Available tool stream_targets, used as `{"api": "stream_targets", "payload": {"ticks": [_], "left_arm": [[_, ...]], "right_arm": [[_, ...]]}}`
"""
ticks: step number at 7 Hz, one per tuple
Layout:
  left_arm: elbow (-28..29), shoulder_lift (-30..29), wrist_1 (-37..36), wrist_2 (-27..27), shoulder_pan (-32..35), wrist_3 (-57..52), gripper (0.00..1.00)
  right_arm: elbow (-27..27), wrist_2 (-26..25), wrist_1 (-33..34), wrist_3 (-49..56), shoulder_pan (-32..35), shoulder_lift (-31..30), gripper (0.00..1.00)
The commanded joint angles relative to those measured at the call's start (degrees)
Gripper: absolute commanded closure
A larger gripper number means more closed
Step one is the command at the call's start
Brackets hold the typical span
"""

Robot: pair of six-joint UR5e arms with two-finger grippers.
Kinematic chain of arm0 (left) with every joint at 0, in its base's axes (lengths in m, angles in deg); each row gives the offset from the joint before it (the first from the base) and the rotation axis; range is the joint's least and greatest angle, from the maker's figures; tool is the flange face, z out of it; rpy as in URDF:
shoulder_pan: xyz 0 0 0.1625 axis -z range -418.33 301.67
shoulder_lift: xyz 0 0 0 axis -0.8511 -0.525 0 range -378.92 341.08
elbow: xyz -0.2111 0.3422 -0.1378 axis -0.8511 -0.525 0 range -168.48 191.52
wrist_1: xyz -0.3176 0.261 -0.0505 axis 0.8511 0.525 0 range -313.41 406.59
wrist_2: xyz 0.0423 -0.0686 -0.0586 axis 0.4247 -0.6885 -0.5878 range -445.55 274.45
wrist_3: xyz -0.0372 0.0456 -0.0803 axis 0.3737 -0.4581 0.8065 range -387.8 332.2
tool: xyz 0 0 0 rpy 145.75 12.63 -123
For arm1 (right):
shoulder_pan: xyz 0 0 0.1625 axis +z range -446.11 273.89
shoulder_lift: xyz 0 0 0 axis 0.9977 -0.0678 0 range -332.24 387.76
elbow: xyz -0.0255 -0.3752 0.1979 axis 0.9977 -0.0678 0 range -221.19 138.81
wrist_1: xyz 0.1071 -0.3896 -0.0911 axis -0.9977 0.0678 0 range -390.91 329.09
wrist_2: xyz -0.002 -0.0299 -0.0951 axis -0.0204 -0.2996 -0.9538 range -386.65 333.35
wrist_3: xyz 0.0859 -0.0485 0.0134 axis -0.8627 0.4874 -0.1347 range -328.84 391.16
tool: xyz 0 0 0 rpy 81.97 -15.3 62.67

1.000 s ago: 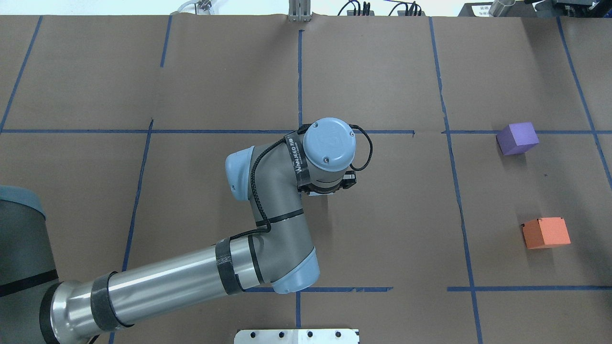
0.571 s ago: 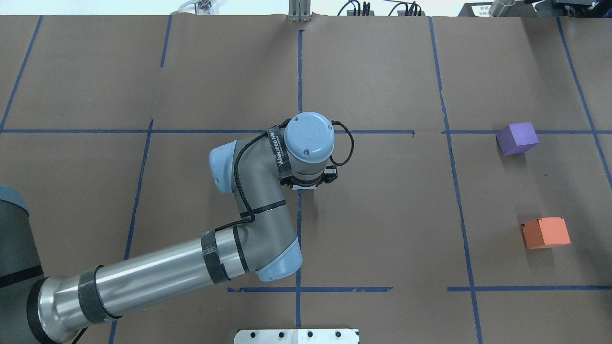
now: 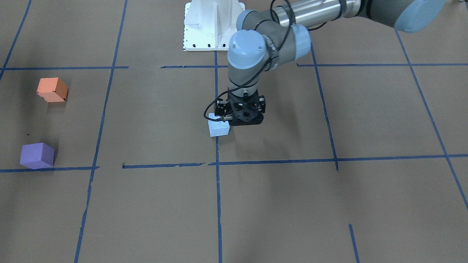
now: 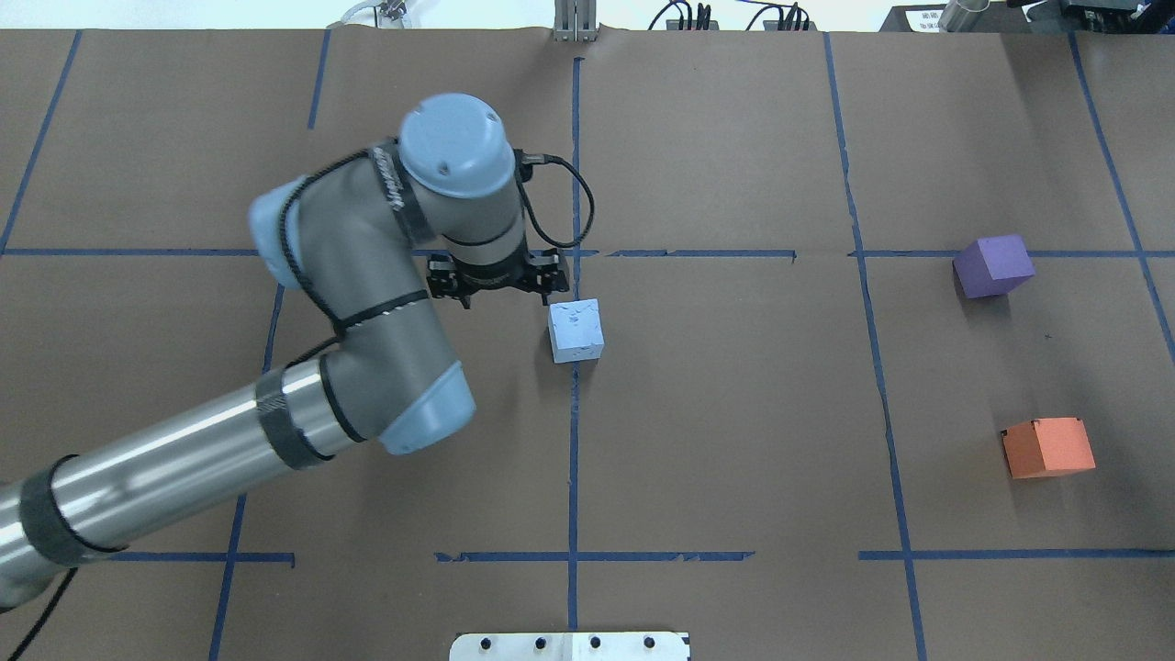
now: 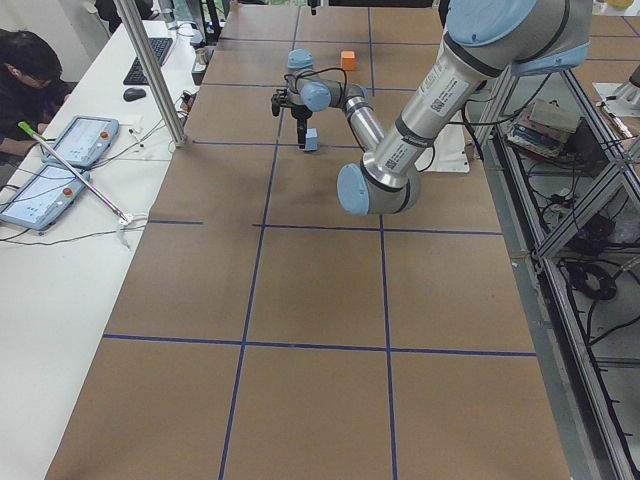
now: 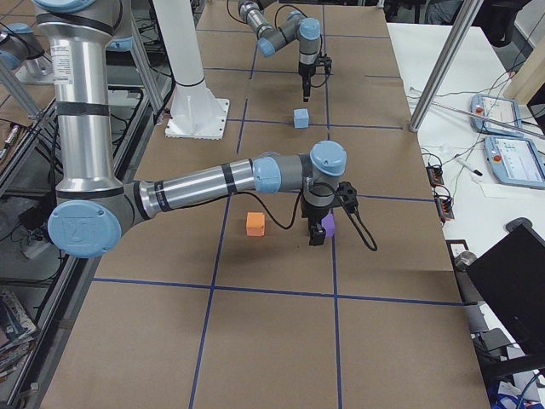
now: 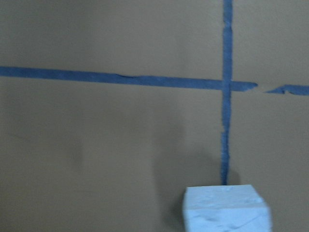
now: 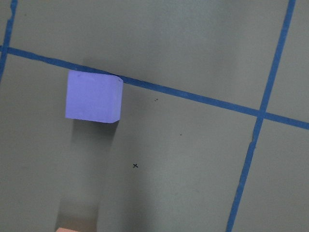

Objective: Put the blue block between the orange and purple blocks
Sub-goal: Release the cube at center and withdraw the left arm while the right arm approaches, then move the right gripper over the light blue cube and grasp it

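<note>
The pale blue block [image 4: 576, 330] stands free on the table's centre tape line; it also shows in the front view [image 3: 218, 128] and at the bottom of the left wrist view [image 7: 224, 209]. My left gripper [image 4: 500, 280] hangs raised beside it, to its left, open and empty. The purple block [image 4: 993, 266] and the orange block [image 4: 1048, 447] stand apart at the far right with a bare gap between them. My right gripper [image 6: 317, 234] shows best in the exterior right view, low beside the purple block [image 6: 329, 225]; I cannot tell whether it is open or shut.
Brown paper with blue tape lines [image 4: 575, 441] covers the table. The white base plate [image 4: 569, 645] sits at the near edge. Cables and fixtures [image 4: 725, 16] line the far edge.
My left arm has swung left and toward the far side. The blue block, earlier hidden under the wrist, now stands uncovered on the centre line. Purple and orange blocks have not moved.
</note>
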Motion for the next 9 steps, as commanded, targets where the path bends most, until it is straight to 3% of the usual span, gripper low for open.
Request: {"api": "stream_targets", "payload": {"ticks": [1, 4, 6, 7, 9], "left_arm": [[-10.4, 8.7, -7.2, -3.5, 9.1, -14.9, 0.00], [-13.1, 21.2, -6.7, -8.5, 19.7, -33.1, 0.00], [-12.0, 27.5, -7.4, -14.8, 31.4, -49.3, 0.00], [-11.9, 31.3, -7.4, -15.4, 35.8, -55.9, 0.00], [-12.2, 31.8, -7.5, -15.5, 37.3, -56.3, 0.00]], "right_arm": [[0.6, 0.0, 0.0, -1.2, -5.8, 4.5, 0.00], [0.9, -1.5, 0.0, -29.5, -20.0, 18.7, 0.00], [0.2, -7.6, 0.1, -44.1, -30.2, 27.1, 0.00], [-2.0, -10.4, 0.2, -51.3, -34.0, 32.4, 0.00], [-11.6, -17.8, 0.1, -60.3, -41.0, 43.2, 0.00]]}}
